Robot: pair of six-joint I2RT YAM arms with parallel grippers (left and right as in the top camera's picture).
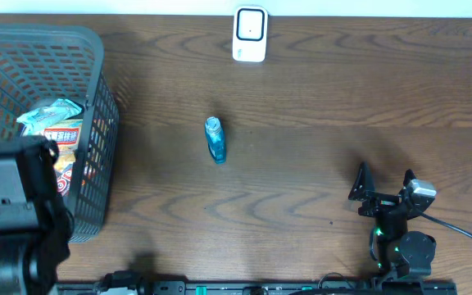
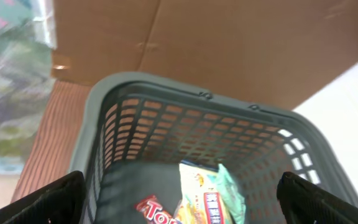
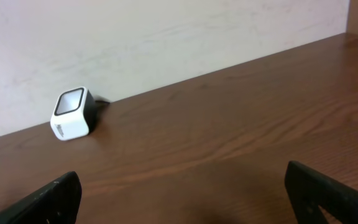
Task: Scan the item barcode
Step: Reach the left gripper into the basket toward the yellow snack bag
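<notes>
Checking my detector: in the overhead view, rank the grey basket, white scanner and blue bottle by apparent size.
1. Grey plastic mesh basket
2. White boxy barcode scanner
3. Small blue plastic bottle, slightly smaller

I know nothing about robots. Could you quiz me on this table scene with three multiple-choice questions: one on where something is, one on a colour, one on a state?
1. Where on the table is the white scanner?
A. middle of the far edge
B. near edge
C. left corner

2. What colour is the small bottle mid-table?
A. red
B. blue
C. yellow

3. The right fingers are:
A. shut on the bottle
B. wide open, holding nothing
C. shut on the scanner

Answers:
1 A, it sits by the wall, across the table from the arms.
2 B, its body is clear blue.
3 B, the right wrist view shows them far apart with only bare table between.
</notes>
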